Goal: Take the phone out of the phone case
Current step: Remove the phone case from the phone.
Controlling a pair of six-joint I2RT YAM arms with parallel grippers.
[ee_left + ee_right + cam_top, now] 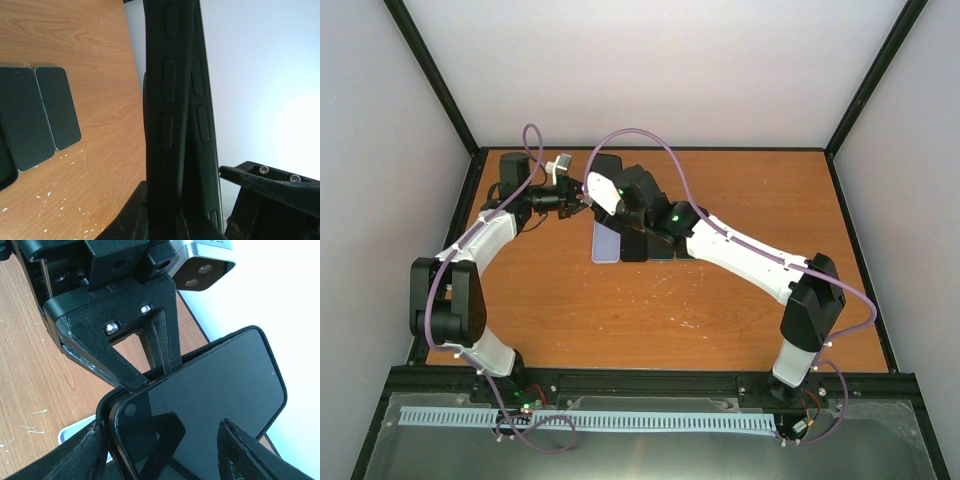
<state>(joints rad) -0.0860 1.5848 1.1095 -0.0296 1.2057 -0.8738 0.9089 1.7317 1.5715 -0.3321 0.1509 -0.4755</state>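
The left gripper (159,367) is clamped shut on the edge of the phone case (106,412) and holds it aloft, with the phone (210,385) partly out. The right gripper (165,445), half open, straddles the phone's near end with no clear grip. Its next move is probably to pinch the phone and work it free.

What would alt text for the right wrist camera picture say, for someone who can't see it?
A phone partly out of a black case fills the view, pinched at one edge by the left gripper. The right gripper stands open, one finger each side, above a wooden table.
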